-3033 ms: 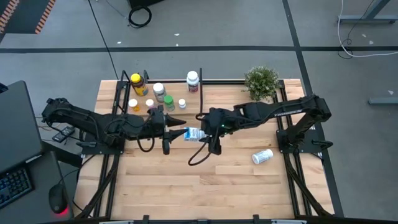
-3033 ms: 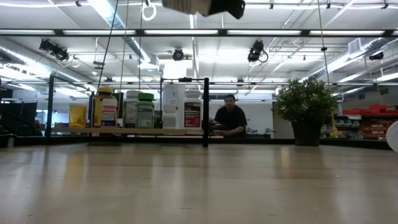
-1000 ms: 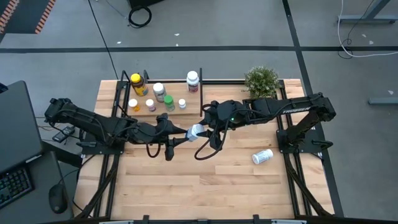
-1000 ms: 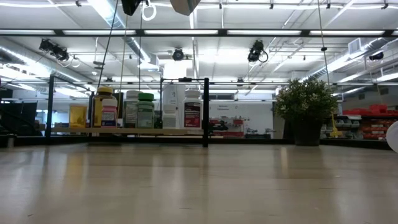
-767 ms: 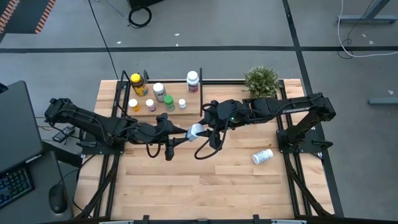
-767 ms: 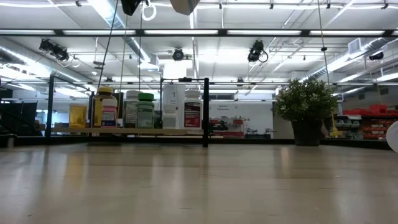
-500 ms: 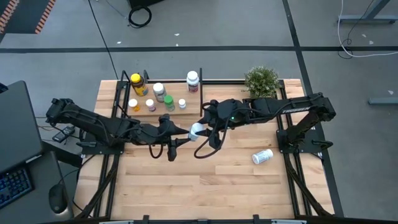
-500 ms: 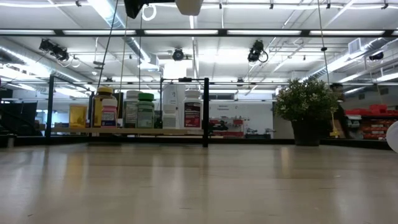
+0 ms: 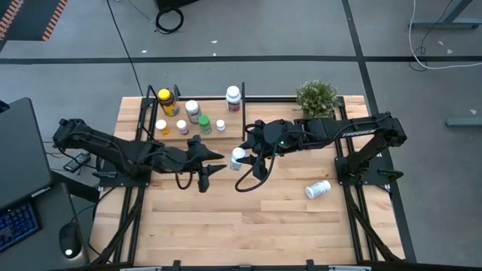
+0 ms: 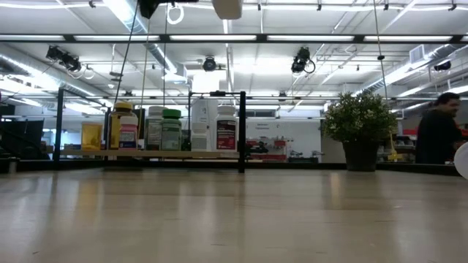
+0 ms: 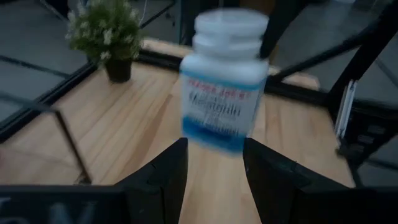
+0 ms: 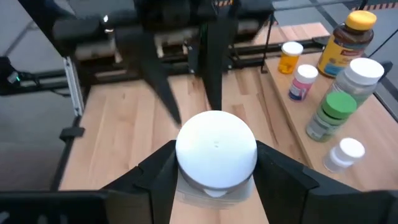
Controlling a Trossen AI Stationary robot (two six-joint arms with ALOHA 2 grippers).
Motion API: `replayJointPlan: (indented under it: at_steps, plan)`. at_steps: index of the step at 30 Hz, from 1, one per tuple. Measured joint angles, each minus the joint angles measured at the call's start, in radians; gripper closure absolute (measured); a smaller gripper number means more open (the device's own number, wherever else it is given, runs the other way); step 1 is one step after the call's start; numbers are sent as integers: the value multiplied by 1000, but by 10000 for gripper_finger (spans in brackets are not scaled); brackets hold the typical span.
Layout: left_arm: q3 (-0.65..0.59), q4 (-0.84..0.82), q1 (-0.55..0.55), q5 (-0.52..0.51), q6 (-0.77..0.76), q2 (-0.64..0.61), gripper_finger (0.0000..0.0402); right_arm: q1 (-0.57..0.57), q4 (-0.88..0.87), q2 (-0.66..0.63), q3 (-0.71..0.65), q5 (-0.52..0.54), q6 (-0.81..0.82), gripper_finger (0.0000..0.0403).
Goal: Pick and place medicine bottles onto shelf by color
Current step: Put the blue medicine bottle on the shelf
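Note:
A white medicine bottle (image 9: 238, 157) with a blue label and white cap hangs high over the middle of the table, cap up; in the low view only its base (image 10: 227, 8) shows. My right gripper (image 12: 216, 158) is shut on it, reaching in from the table's right (image 9: 246, 156). My left gripper (image 9: 219, 160) stands open just left of the bottle; in the left wrist view (image 11: 214, 146) the bottle (image 11: 224, 81) is beyond its fingertips. The shelf (image 9: 215, 113) at the far left carries several more bottles. My right gripper pinches the bottle's body just under the cap (image 12: 185, 185) between its two fingers (image 12: 155, 177), one on each side. The fingers come from the table's right, slanting down. The bottle stands about upright in the hold, cap (image 12: 216, 148) up, lifted well clear of the table.
On the shelf stand an amber yellow-capped bottle (image 9: 167, 102), a green-capped one (image 9: 204, 121), a tall white one (image 9: 233, 96) and small ones. Another white bottle (image 9: 318, 189) lies on the table at the right. A potted plant (image 9: 316, 98) stands far right. A person (image 10: 439, 135) is beyond the table.
My left gripper has come down a little, just left of the bottle, and its fingertips stand apart from it. The bottle stays lifted in my right gripper, which has kept its place.

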Motion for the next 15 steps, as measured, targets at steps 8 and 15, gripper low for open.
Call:
replayJointPlan:
  at_steps: [8,15]
  plan:
    - [0,-215,8,-89,-83,-158,239,-30,-52,0,0,34,-58,209]
    - [0,-212,8,-141,-77,-263,239,-94,-26,38,0,161,-171,209]
